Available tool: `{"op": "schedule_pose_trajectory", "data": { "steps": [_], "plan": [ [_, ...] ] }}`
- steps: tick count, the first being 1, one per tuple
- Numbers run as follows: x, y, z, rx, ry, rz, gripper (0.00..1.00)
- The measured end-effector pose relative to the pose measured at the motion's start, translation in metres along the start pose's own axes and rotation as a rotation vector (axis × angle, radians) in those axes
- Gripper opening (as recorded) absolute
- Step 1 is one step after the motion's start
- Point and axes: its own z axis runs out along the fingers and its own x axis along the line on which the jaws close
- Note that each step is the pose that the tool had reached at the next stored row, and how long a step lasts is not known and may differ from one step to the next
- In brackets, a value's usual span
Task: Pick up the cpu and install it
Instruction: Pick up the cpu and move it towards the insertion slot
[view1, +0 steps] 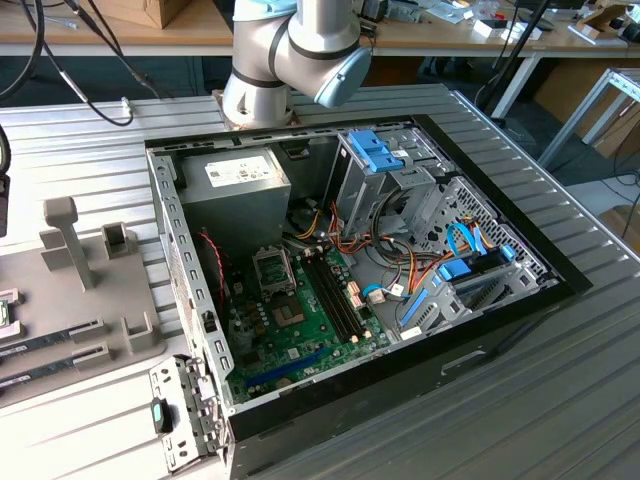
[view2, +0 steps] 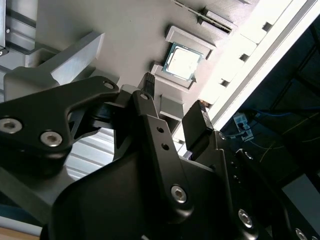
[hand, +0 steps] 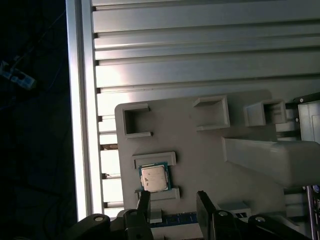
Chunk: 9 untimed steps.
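The cpu is a small square chip with a silvery top and a green edge. It lies flat between two low grey brackets on the grey fixture plate, and the second wrist view has the cpu too. My gripper hangs above the plate just beside the chip, open, its two black fingers apart with nothing between them. One fingertip is close to the chip's edge but clear of it. In the exterior view the motherboard lies in the open computer case, with its square socket near the power supply.
The fixture plate at the exterior view's left carries a tall grey post, small brackets and long memory sticks. The computer case holds cables, blue drive latches and a power supply. The arm's joints rise behind the case.
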Motion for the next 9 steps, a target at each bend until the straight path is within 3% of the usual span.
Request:
{"op": "schedule_pose_trajectory", "data": {
  "steps": [9],
  "plan": [
    [0.0,-0.0001,0.0026,0.0,0.0001,0.0,0.49]
  ]
}}
